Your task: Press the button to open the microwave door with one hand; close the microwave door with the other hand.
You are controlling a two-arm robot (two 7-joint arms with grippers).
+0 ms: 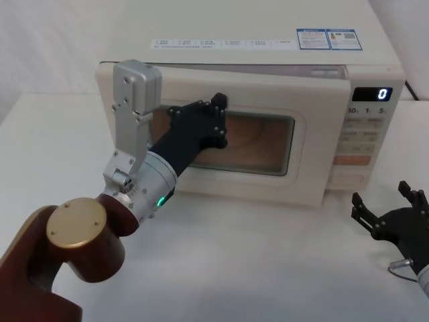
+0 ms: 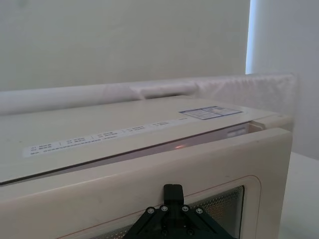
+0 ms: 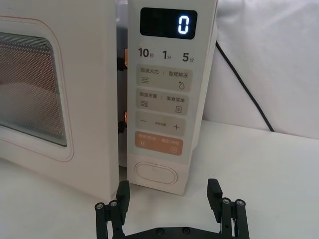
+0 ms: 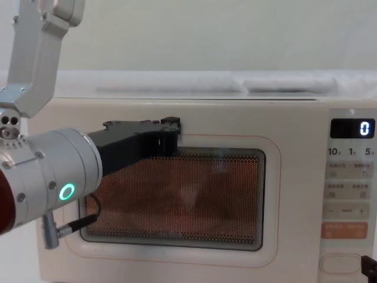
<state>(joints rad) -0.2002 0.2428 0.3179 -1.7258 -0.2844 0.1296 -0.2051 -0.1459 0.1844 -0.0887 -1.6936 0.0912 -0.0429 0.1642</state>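
The cream microwave door (image 1: pixel 310 157) with its dark window stands slightly ajar; a gap shows between its edge (image 3: pixel 112 99) and the control panel. My left gripper (image 1: pixel 218 115), black with a green ring on its silver wrist, is shut and its fingertips (image 4: pixel 169 126) rest against the top middle of the door window. In the left wrist view the door's top (image 2: pixel 149 179) sits just ahead of the joined fingers (image 2: pixel 173 190). The blank cream button (image 3: pixel 157 174) lies at the panel's bottom. My right gripper (image 3: pixel 168 193) hangs open just in front of it, low over the table (image 1: pixel 383 196).
The display (image 3: pixel 168 23) reads 0 above several small printed keys and an orange key (image 3: pixel 157 145). A black cable (image 3: pixel 249 94) runs behind the microwave's right side. White table (image 1: pixel 268 268) stretches in front; a wall stands close behind.
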